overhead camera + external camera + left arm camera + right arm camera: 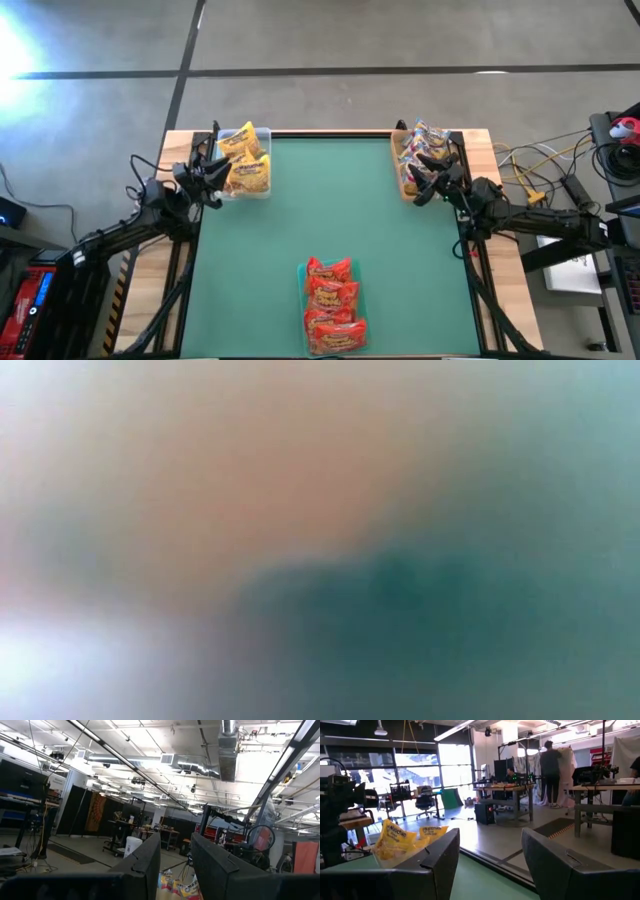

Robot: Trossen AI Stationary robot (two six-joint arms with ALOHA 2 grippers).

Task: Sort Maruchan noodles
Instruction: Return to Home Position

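Left gripper hangs at the table's 10 o'clock corner, fingers a narrow gap apart, nothing between them. Right gripper hangs at the 2 o'clock corner, fingers wide apart, likewise empty.

Noodles, as found: yellow packets sit heaped in the clear bin at 10 o'clock. Pale packets with pink labels fill the brown tray at 2 o'clock. Red-orange packets lie stacked in a third tray at 6 o'clock, long axis running 12 to 6. No packet lies loose on the green mat.

Governing relation: the yellow packets lie at 3 o'clock from the left gripper, just beside its fingertips. The pale packets lie at 12 o'clock from the right gripper, which overlaps the brown tray from above. Height over either rim cannot be told. The red-orange packets lie well apart from both arms.

Assessment: sorting appears complete and only withdrawal remains. Each arm should lift clear first, the left toward 9 o'clock, the right toward 3 o'clock, lest a finger snag a packet.
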